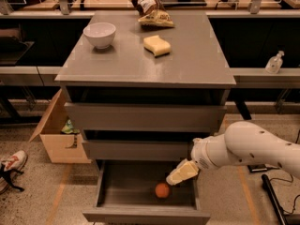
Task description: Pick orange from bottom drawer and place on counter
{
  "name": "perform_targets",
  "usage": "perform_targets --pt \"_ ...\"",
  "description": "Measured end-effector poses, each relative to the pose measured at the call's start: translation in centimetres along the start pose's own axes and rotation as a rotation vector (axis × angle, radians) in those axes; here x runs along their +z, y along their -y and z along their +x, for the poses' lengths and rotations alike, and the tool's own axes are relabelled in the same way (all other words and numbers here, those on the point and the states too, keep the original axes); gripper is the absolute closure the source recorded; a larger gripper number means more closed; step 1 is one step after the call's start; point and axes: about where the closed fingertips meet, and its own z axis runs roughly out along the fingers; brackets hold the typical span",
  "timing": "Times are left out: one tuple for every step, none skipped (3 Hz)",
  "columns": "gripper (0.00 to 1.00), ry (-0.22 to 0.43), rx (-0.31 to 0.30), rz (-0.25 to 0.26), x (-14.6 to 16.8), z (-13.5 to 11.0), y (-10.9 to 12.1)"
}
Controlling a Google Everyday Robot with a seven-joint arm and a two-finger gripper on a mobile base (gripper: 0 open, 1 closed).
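Note:
The orange [162, 190] lies in the open bottom drawer [146, 213], right of its middle. My gripper [182, 172] hangs from the white arm at the right. It is just above and to the right of the orange, over the drawer's right part, and apart from the fruit. The counter [187, 60] is the flat grey top of the cabinet.
On the counter stand a white bowl [99, 34], a pale yellow sponge [157, 45] and a crumpled snack bag [151, 9]. A cardboard box [57, 132] sits left of the cabinet. A shoe [11, 164] lies on the floor at the left. A bottle [274, 62] stands on the right shelf.

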Motion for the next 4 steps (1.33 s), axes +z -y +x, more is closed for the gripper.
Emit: perform_targets --pt "0.00 0.004 0.012 0.001 0.6 0.4 0.0" --pt "0.00 0.008 0.038 0.022 3.0 1.8 0.4" --pt "0.00 0.039 0.086 0.052 8.1 4.6 1.8" --pt "0.00 0.079 0.123 0.076 11.2 6.1 2.9"
